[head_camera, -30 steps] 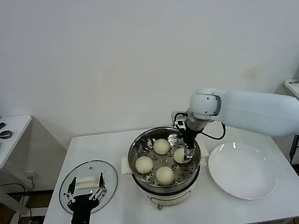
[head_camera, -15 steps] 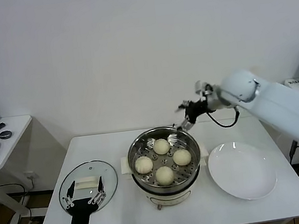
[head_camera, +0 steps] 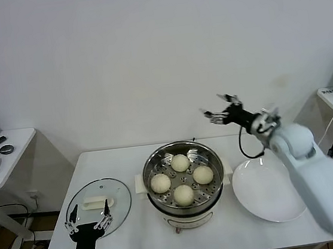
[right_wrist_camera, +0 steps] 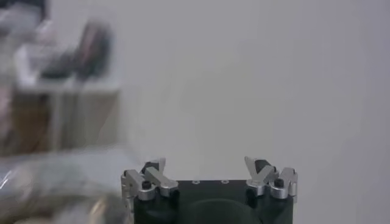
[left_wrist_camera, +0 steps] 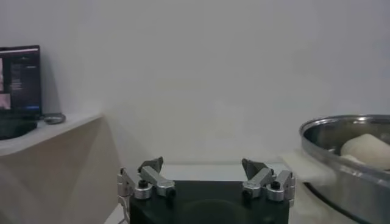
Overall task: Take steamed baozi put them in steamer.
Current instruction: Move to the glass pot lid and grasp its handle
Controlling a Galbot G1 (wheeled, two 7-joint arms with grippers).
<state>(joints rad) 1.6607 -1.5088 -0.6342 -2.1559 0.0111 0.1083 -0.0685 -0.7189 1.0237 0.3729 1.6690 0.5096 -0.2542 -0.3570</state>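
Steamer [head_camera: 184, 181] sits mid-table, nearer the front edge than the back, with all four baozi on its perforated tray: rear [head_camera: 180, 162], left [head_camera: 160, 183], right [head_camera: 203, 174], front [head_camera: 183, 194]. They are spaced apart; none touches the wall as far as the head view shows. White plate [head_camera: 270, 189] toward the table's right edge is bare. Glass lid [head_camera: 98, 207] lies toward the front-left corner, off the pot.

Right gripper [head_camera: 221, 111]: raised in the air beyond the table's back edge, fingers apart, holding nothing; right wrist view agrees [right_wrist_camera: 210, 173]. Left gripper [head_camera: 88, 222]: at the front-left corner, over the lid's near rim, fingers spread, empty; its wrist view [left_wrist_camera: 207, 175] shows the steamer rim off to one side.

Judgement: loading looks complete.

Risks from here:
- Right arm, if it swings low on retraction, could clip the plate or the steamer rim.
- Left gripper is well above the lid; only a long downward drift would knock or slide it off the front edge.
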